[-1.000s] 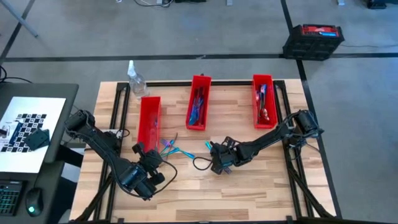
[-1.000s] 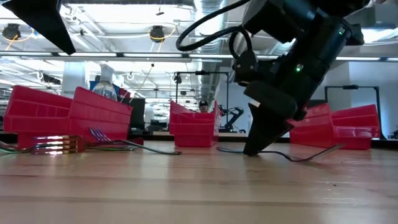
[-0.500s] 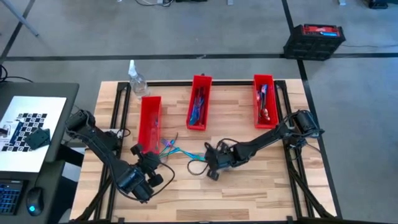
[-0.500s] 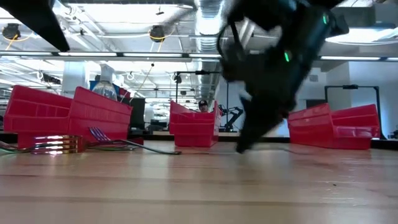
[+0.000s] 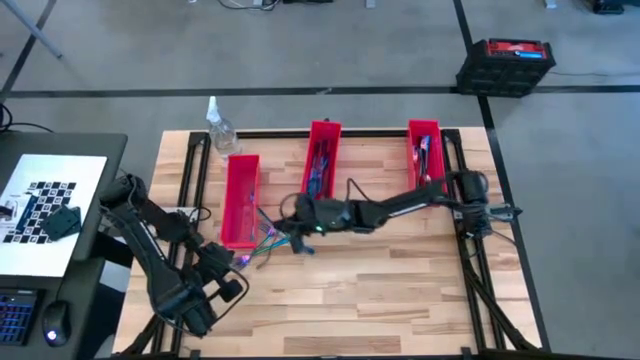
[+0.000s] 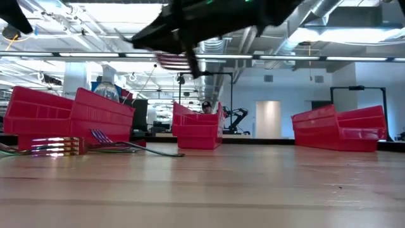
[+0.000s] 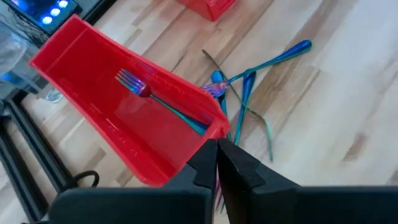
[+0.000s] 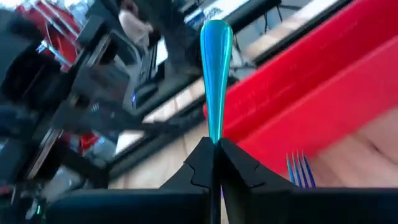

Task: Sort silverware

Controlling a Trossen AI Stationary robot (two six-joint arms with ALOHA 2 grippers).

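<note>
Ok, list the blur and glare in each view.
Low view: the right arm overhead is motion-smeared and ceiling lights glare. Right wrist view: the background smears, while the held teal handle stays crisp. Left wrist view: the red bin is fairly sharp. High view: even light.

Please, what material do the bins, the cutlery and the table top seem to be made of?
The bins: probably plastic, with a uniform red, slightly glossy surface and thin walls. The cutlery: apparently metal with an iridescent coating, shimmering blue, teal and purple; the piece held by the right gripper shines teal. The table top: wood, with pale planks and visible grain.
</note>
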